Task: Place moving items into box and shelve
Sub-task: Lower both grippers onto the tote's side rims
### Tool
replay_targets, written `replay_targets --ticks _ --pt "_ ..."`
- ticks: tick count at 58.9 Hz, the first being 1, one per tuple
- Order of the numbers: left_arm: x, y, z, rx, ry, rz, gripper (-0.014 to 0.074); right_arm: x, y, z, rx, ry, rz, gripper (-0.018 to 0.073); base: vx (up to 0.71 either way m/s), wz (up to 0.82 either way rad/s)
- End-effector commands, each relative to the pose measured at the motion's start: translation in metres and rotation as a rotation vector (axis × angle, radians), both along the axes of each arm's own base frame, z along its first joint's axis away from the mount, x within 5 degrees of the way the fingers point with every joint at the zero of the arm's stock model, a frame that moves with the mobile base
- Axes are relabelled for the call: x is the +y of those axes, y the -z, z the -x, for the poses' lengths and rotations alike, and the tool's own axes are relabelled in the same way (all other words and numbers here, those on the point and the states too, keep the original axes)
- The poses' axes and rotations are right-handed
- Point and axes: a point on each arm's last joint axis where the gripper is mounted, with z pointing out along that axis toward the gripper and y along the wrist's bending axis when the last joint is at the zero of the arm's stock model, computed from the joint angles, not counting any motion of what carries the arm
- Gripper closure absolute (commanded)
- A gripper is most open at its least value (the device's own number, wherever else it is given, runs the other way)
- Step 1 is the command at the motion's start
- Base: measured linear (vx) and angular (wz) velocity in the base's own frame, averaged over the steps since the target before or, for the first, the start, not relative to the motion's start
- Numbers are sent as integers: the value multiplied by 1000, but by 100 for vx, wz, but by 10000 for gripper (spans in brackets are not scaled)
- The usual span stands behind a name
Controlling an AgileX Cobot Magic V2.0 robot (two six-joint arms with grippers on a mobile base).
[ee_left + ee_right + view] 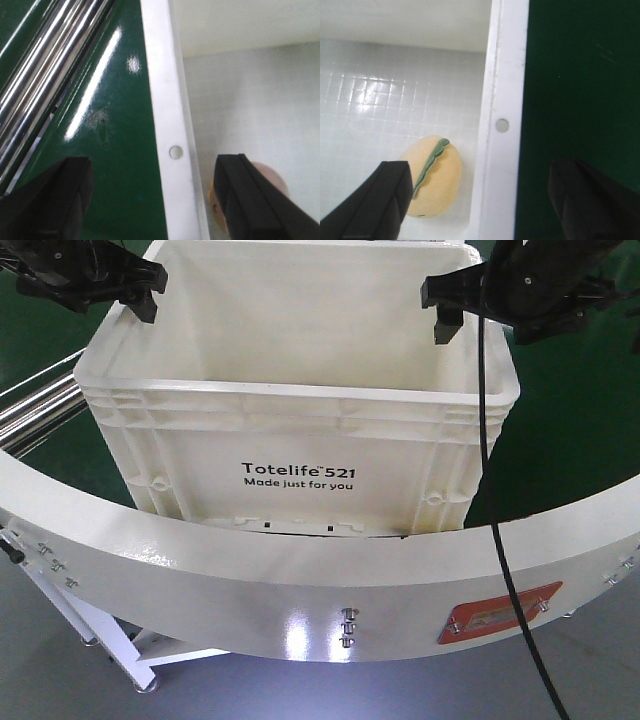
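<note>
The white box (300,430) printed "Totelife 521" stands straight ahead on the green floor. My left gripper (148,292) hangs open over its left rim, one finger outside and one inside (155,200). Behind the inner finger (250,200) peeks a pinkish plush (274,176), mostly hidden. At the right rim (502,125), my right gripper (441,310) is open and straddles the wall the same way (482,200). The yellow-orange plush with its green leaf (437,180) lies on the box floor against that wall, beside the inner finger (375,200).
Chrome rails (35,405) run along the floor left of the box, close to my left gripper's outer finger (50,200). The robot's curved white frame (320,570) crosses in front of the box. A black cable (490,440) hangs down from the right arm.
</note>
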Motion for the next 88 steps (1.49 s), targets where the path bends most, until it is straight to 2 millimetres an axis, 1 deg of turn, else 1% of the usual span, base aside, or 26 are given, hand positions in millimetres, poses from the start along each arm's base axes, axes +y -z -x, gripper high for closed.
replay_targets --ticks 1,12,26,41,60,73,78,88 --pt "0 -28 9 -91 -8 21 6 -4 -23 2 -95 8 -21 -31 0 0" --pt "0 -22 6 -66 -24 26 6 -2 -14 -4 -78 19 -19 -31 0 0" --pt "-1 -19 5 -61 -29 28 6 -5 -12 -10 -110 57 7 -31 0 0" --pt "-1 -19 4 -64 -29 28 6 -3 -12 -16 -158 61 -16 -25 0 0" --pt "-1 -21 2 -97 -27 34 6 -1 -10 -21 -185 52 -23 57 0 0" --pt "-3 -21 2 -94 -24 53 6 -1 -8 -22 -180 52 -20 93 0 0" --pt "-7 -20 4 -75 1 94 6 -1 -8 -22 -179 52 -21 117 0 0" --pt "-8 -20 4 -74 13 98 6 -1 -7 -21 -167 54 -20 176 0 0"
